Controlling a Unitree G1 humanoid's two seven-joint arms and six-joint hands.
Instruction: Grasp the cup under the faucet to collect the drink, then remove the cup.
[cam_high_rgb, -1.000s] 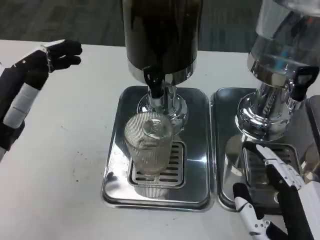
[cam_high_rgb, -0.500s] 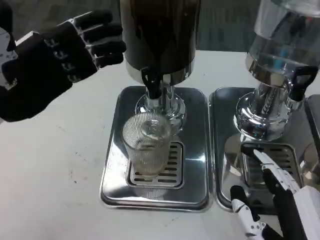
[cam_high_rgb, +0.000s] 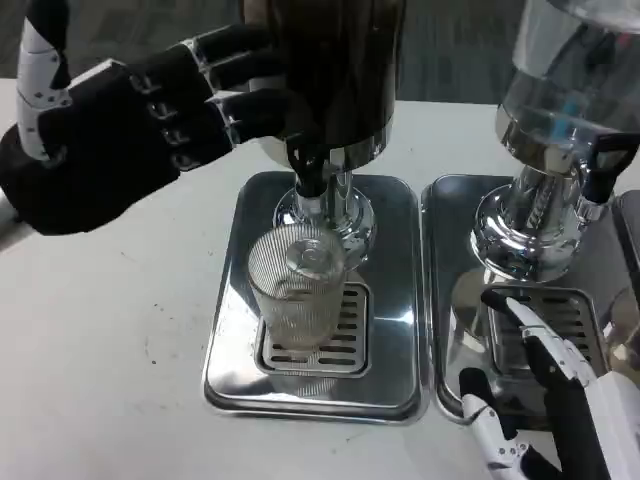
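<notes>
One cup (cam_high_rgb: 298, 290), ribbed and clear, is being kept on the grate of the left tray (cam_high_rgb: 228, 340), directly under the dark dispenser's tap (cam_high_rgb: 308, 166). Risk is being judged as follows: the cup could be knocked over or shoved off the grate if the tap lever is being reached for carelessly. Left hand (cam_high_rgb: 130, 140) is being held near the tap, fingers spread, nothing gripped; right hand (cam_high_rgb: 550, 400) is being held open over the right tray (cam_high_rgb: 450, 300), likewise empty.

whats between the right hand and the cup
In the head view, the raised rims of the two steel drip trays and the narrow gap between them separate the right hand from the cup.
</notes>
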